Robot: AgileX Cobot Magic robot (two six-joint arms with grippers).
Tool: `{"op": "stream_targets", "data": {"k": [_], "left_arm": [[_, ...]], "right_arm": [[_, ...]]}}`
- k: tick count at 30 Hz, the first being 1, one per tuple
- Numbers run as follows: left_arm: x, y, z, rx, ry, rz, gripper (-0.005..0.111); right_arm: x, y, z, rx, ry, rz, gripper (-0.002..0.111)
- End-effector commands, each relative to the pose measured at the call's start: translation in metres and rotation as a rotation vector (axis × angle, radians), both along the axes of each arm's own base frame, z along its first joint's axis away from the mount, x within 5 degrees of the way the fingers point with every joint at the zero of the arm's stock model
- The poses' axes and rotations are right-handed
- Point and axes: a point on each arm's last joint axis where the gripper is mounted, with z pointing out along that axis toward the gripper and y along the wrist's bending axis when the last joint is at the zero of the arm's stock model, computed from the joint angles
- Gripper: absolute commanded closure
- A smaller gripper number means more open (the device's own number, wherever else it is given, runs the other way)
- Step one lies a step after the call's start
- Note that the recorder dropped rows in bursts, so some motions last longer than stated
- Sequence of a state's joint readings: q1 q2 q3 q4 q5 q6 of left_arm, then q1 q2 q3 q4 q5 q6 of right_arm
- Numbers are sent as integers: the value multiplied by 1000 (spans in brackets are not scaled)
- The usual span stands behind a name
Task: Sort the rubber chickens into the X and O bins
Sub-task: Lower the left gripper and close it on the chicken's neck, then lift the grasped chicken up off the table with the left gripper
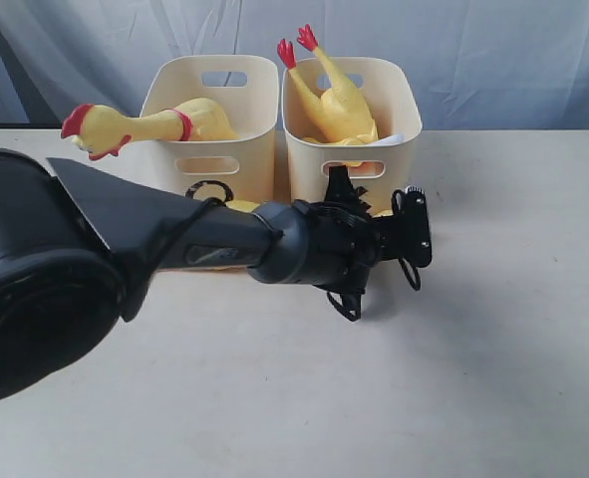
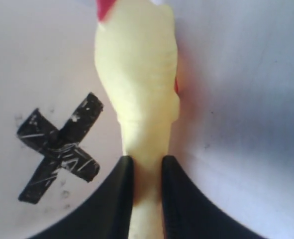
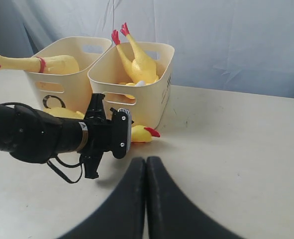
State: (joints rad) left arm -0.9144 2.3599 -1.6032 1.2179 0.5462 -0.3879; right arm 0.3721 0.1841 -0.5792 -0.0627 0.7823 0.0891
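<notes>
Left arm (image 1: pixel 224 244) outstretched; jaws on chicken (image 2: pixel 137 89)

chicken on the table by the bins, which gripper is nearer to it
Left. The left gripper is shut on the chicken, beside the X bin. The right gripper is shut too, but sits back over the table, apart from the chicken.

The black robot arm (image 1: pixel 174 234) covers most of the yellow rubber chicken (image 1: pixel 242 206) lying before the cream plastic bins (image 1: pixel 244 139), and half the black O mark (image 1: pixel 207 187).
</notes>
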Motion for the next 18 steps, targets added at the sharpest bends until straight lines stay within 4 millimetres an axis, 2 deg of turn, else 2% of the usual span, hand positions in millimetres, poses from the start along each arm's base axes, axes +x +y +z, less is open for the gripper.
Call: {"op": "stream_targets", "data": {"k": [1, 9, 18], "left_arm": [[-13, -4, 2, -8, 39, 53, 107], [-30, -5, 35, -2, 94, 84, 107], [-46, -3, 54, 3, 253, 45, 107]], "right_arm": [[-1, -1, 2, 1, -17, -1, 108], [-1, -1, 2, 2, -19, -1, 108], [-1, -1, 2, 2, -19, -1, 108]]}}
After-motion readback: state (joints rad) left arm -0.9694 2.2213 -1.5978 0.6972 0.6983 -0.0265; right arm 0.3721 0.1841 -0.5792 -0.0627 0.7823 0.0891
